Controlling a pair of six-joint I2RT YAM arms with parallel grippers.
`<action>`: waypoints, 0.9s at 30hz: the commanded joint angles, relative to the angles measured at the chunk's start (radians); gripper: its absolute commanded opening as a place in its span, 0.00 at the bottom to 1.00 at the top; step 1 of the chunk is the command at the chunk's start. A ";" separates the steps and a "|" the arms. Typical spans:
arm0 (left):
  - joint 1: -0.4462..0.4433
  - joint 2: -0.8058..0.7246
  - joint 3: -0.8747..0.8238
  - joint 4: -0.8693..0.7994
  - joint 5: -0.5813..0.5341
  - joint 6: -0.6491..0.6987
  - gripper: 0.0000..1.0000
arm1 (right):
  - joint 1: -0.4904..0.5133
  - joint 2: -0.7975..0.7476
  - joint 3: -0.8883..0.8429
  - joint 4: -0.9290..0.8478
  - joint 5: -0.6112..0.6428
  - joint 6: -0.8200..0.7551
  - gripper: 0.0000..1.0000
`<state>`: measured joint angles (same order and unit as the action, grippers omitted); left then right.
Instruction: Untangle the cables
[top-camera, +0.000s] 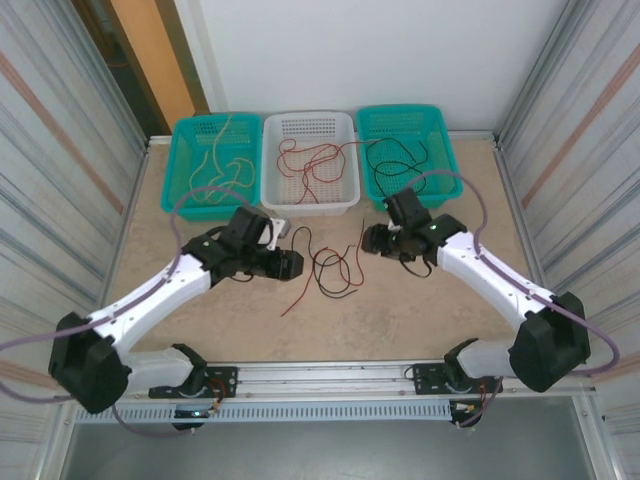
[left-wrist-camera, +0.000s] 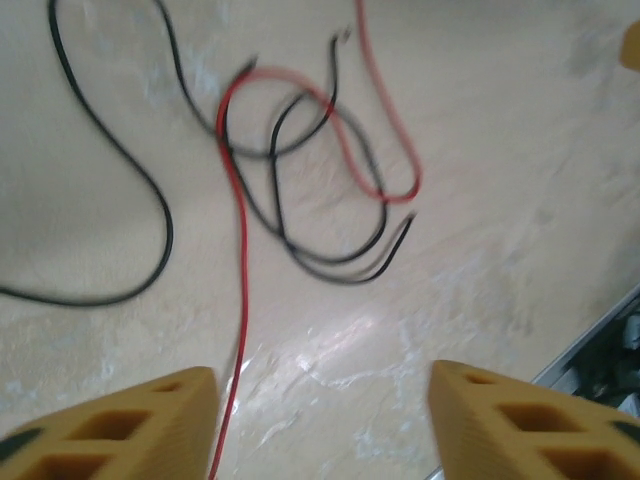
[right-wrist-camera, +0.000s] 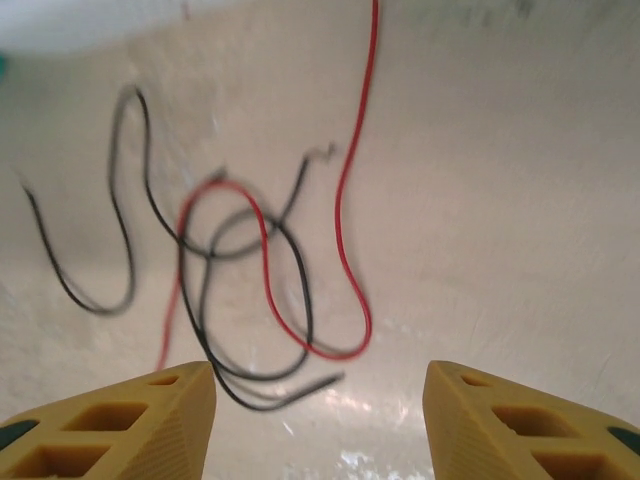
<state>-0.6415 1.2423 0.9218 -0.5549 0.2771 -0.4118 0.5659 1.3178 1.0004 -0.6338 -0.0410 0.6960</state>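
Because the cables (top-camera: 333, 268) lie crossed on the table (top-camera: 430, 320), both jaws hang spread beside them. I'm pinching nothing.

Top view: bright, even, diffuse light from above; faint soft shadows beside arms (top-camera: 150, 295); sharp focus; side walls (top-camera: 60, 120) lean outward. Left wrist view: cables (left-wrist-camera: 243, 270) smeared by motion blur; white glare patch on table (left-wrist-camera: 520, 200) near bottom centre. Right wrist view: same blur on cables, glare low on table, top left corner washed out.
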 joint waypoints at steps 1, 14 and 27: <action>-0.007 0.033 0.026 -0.059 -0.045 0.030 0.48 | 0.044 0.046 -0.029 0.038 0.028 0.063 0.51; -0.005 -0.056 0.045 -0.020 -0.060 0.003 0.39 | 0.068 0.394 0.110 0.023 0.058 0.040 0.35; -0.002 -0.131 0.099 -0.055 -0.074 0.025 0.40 | 0.064 0.614 0.264 0.000 0.121 -0.023 0.10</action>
<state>-0.6472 1.1278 0.9943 -0.5804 0.2153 -0.4034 0.6281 1.9148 1.2488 -0.6083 0.0601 0.6922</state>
